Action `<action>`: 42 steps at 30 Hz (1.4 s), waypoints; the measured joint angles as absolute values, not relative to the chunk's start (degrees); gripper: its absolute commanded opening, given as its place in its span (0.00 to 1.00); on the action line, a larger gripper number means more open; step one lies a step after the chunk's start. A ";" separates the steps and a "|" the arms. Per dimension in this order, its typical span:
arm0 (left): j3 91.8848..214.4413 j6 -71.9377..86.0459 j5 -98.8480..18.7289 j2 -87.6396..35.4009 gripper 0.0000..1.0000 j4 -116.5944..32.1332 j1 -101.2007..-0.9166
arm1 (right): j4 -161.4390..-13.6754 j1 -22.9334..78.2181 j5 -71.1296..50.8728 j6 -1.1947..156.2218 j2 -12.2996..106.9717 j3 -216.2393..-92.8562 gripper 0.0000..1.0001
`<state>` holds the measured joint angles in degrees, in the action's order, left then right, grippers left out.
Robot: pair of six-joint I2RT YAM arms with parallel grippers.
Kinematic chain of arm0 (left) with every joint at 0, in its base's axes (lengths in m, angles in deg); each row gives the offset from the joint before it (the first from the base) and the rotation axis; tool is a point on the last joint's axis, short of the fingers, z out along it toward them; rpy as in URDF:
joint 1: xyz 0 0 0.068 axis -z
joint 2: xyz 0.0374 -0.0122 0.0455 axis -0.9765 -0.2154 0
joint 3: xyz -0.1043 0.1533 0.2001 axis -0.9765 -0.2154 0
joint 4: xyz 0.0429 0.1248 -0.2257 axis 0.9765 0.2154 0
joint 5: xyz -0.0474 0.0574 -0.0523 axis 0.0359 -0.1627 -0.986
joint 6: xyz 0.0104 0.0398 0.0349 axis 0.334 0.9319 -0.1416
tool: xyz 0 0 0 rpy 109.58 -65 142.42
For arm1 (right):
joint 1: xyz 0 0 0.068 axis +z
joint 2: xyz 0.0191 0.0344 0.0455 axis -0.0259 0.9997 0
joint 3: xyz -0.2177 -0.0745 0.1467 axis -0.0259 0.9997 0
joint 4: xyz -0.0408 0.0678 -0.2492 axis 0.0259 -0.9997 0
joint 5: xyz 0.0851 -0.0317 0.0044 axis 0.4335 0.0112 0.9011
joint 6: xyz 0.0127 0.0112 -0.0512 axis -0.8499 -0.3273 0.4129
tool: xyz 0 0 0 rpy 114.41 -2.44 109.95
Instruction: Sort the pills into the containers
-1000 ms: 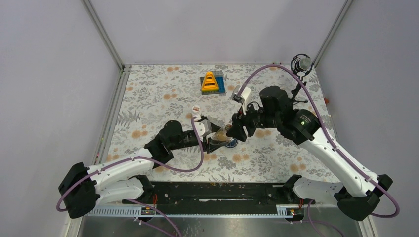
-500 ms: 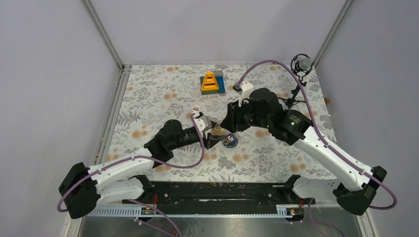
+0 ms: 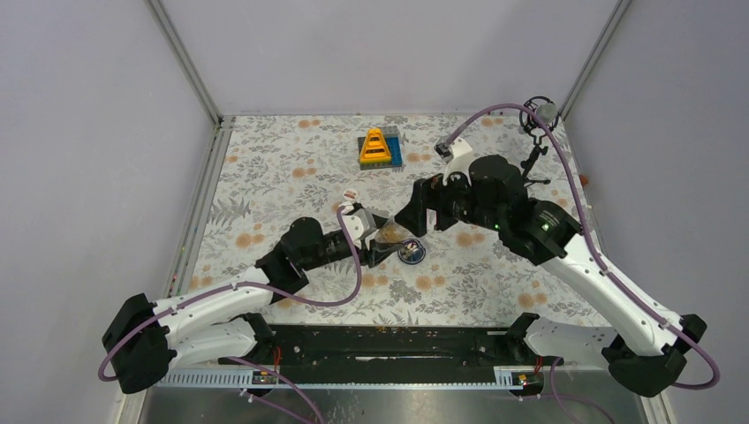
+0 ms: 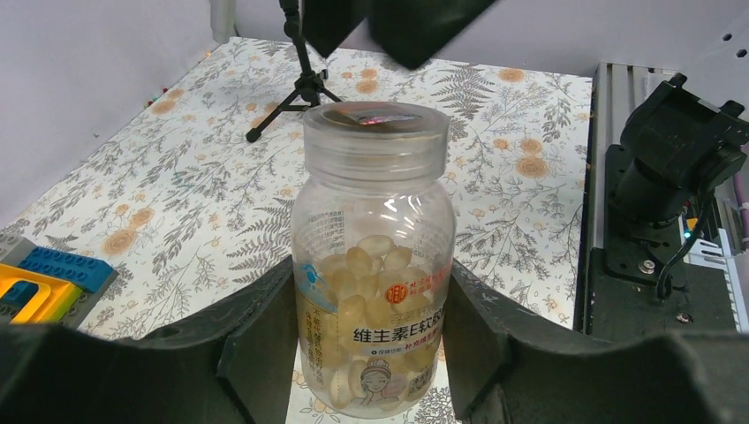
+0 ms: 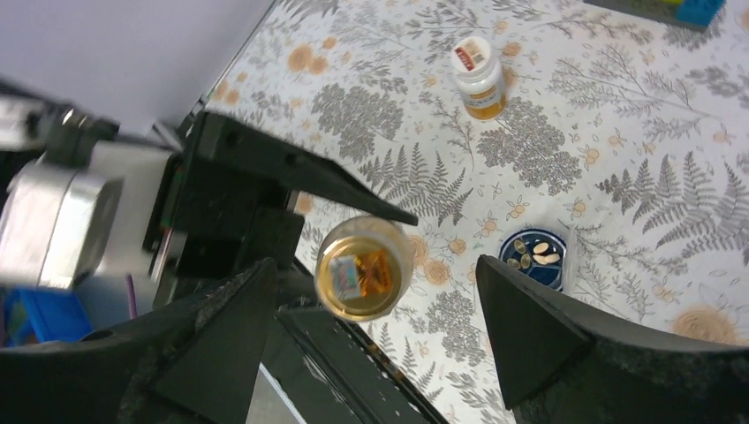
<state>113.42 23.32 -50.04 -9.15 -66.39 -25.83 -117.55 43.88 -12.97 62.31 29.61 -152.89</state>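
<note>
Floral tablecloth point(image 3: 265, 177): clear bottle point(image 4: 375, 177) holds yellow pills point(image 4: 371, 256); blue dish point(image 5: 539, 276) holds several.

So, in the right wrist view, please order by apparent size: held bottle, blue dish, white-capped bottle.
Largest: held bottle, though it is nearest the camera.
Then blue dish and white-capped bottle: they look alike.

Capped translucent bottle point(image 4: 374, 221) of pale pills point(image 4: 375, 252) upright; white-capped bottle point(image 5: 480, 78) stands apart; blue dish point(image 5: 549, 276) holds few pills

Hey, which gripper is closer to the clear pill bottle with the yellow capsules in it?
Left. The left gripper grips the clear pill bottle by its sides. The right gripper hangs open above it, not touching.
</note>
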 measured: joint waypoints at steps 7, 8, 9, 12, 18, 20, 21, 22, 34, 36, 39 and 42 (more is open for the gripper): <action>113.42 23.39 -53.93 -9.15 0.00 -66.41 -25.83 | -122.23 43.73 -5.87 74.26 26.39 -153.19 0.79; 113.42 23.37 -54.72 -9.15 0.00 -66.34 -25.83 | -123.06 43.73 -5.74 75.29 26.81 -153.50 0.78; 113.42 23.37 -55.52 -9.15 0.00 -66.28 -25.83 | -124.11 43.68 -5.56 76.12 27.42 -154.07 0.78; 113.44 23.32 -57.75 -9.21 0.00 -66.15 -25.83 | -125.81 43.60 -4.34 78.26 29.74 -155.66 0.83; 113.57 23.30 -59.68 -9.58 0.00 -65.43 -25.83 | -127.39 43.44 -1.23 80.65 30.46 -155.82 0.79; 113.66 23.30 -60.14 -9.58 0.00 -65.43 -25.83 | -127.67 43.44 -0.29 80.91 30.46 -155.82 0.77; 113.66 23.30 -60.31 -9.58 0.00 -65.45 -25.83 | -127.82 43.44 0.14 81.00 30.48 -155.82 0.74; 113.66 23.30 -60.42 -9.58 0.00 -65.45 -25.83 | -127.98 43.44 0.78 81.08 30.55 -155.82 0.69; 113.68 23.54 -60.20 -9.67 0.00 -63.04 -26.12 | -128.48 43.44 4.34 78.85 33.06 -155.77 0.29; 113.75 24.13 -59.94 -9.65 0.00 -61.80 -26.27 | -128.28 43.53 3.97 77.72 33.61 -155.51 0.26; 114.01 25.11 -58.91 -9.65 0.00 -59.79 -26.34 | -127.65 44.23 1.45 74.53 34.44 -155.10 0.26; 114.07 26.25 -56.86 -9.67 0.00 -58.43 -26.47 | -126.42 45.85 -3.92 69.50 35.36 -154.86 0.29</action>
<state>114.07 26.25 -56.86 -9.67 -58.43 -26.47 -126.42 45.85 -3.92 69.50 35.36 -154.86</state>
